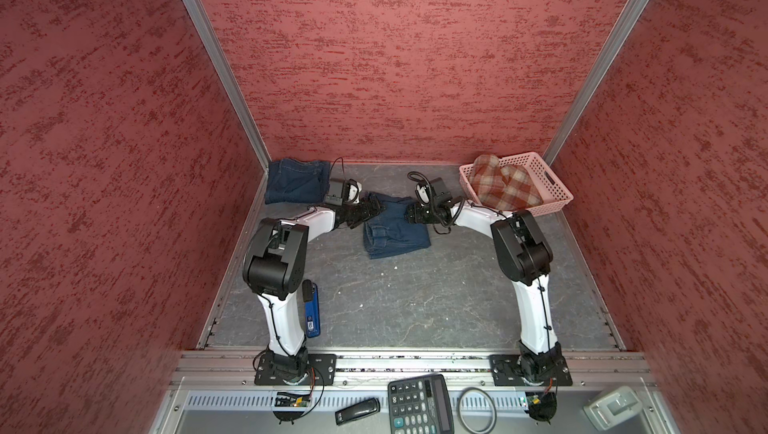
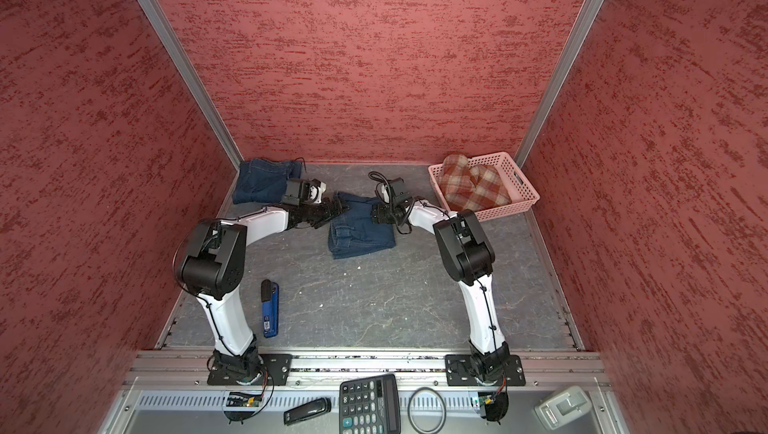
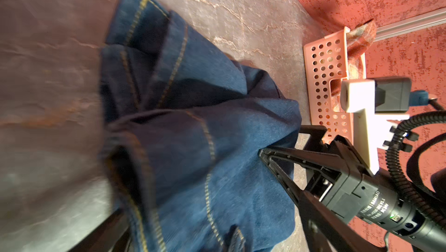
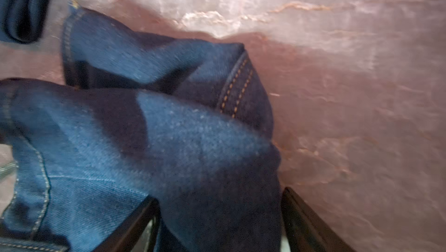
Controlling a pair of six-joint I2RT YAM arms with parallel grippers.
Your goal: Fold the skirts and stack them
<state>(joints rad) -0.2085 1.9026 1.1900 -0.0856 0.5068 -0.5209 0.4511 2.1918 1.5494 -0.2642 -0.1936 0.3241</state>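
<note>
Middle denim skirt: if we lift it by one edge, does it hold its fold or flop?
The middle denim skirt will likely flop: the wrist views show soft rounded creases, not flat panels. It probably drags rather than slides, since it lies in thick layers on a matte tabletop. Its stitched seams may stay somewhat stiffer than the rest.

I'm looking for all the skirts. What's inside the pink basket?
A rust-red and cream plaid skirt lies bunched inside the pink basket, piled higher than its rim. The skirt covers the basket's floor, so I cannot tell whether anything lies underneath.
</note>
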